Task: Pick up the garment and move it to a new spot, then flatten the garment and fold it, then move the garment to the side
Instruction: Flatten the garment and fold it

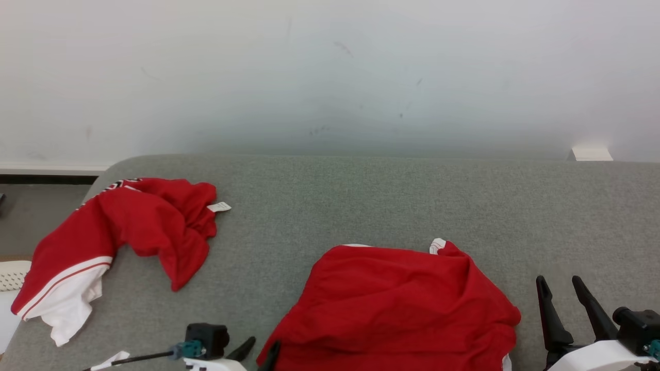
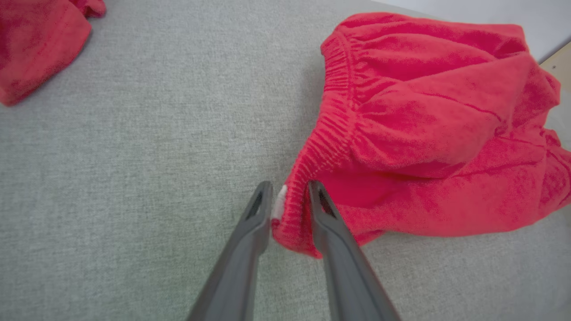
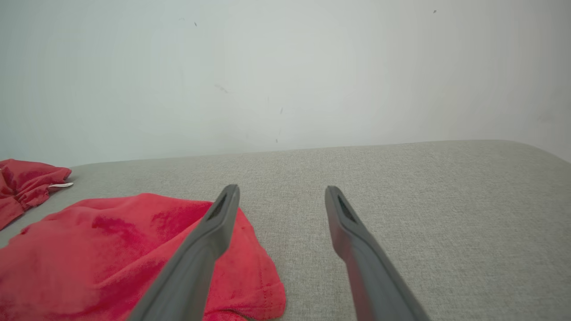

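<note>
The garment (image 1: 402, 304), a pair of red shorts with an elastic waistband, lies bunched on the grey cushioned surface (image 1: 361, 206) near its front edge. My left gripper (image 1: 263, 344) is at the garment's left end. In the left wrist view its fingers (image 2: 287, 185) stand a little apart on either side of the waistband edge of the garment (image 2: 424, 133), which rests slack on the surface with a white tag showing. My right gripper (image 1: 558, 282) is open and empty just right of the garment (image 3: 111, 249), fingers (image 3: 281, 189) spread over bare fabric.
A second red garment with white trim (image 1: 129, 221) lies crumpled at the surface's left end, partly over its edge. A pale wall rises behind. A small white object (image 1: 591, 153) sits at the back right. Bare grey surface stretches between and behind the garments.
</note>
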{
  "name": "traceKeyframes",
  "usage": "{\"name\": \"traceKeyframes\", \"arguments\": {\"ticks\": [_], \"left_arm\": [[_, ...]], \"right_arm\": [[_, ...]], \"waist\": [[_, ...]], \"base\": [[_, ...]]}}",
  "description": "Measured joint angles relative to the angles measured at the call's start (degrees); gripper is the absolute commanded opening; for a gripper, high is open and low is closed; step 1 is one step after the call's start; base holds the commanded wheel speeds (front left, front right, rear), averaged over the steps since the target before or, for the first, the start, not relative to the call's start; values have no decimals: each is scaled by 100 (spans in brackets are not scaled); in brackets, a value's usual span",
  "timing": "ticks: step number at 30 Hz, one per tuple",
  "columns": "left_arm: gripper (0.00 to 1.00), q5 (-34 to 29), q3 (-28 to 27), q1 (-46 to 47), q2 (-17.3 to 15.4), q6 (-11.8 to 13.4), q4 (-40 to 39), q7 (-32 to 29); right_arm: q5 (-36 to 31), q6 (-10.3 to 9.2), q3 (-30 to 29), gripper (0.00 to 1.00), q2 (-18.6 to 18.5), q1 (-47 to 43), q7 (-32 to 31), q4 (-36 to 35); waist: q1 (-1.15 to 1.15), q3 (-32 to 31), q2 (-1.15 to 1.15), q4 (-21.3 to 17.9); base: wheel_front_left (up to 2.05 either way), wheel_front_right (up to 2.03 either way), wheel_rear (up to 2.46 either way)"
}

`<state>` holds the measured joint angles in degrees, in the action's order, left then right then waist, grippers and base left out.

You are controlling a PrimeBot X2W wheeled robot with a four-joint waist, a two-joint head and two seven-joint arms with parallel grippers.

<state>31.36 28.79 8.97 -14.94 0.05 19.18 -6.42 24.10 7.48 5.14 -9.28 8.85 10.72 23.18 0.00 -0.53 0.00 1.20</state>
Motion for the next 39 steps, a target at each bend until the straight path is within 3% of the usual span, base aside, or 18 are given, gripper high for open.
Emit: {"name": "traceKeyframes", "arguments": {"ticks": [7,15,22,30,34,39], "left_arm": [[100,-4,-214,-16,35,101,-111,791],[100,-232,-571,-293,19,433,-379,1920],[100,-447,-792,-456,116,503,-627,2135],[100,-658,-1010,-489,276,392,-791,2149],[100,-740,-1132,-544,320,312,-813,2150],[100,-866,-1245,-545,414,211,-808,2150]], "right_arm": [[2,0,27,100,21,-77,2,-30],[12,0,5,100,98,-146,94,-34],[12,0,-5,100,74,-227,158,-110],[2,0,-230,100,10,-258,257,-269],[137,-1,308,100,-242,-319,27,-479],[758,1,1162,100,-715,-632,-349,-790]], "waist": [[0,-1,0,-133],[0,-9,0,-303],[0,58,0,-326],[0,124,0,-318],[0,172,0,-302],[0,220,0,-257]], "base": [[0,0,0],[0,0,0],[0,0,0],[0,0,0],[0,0,0],[0,0,0]]}}
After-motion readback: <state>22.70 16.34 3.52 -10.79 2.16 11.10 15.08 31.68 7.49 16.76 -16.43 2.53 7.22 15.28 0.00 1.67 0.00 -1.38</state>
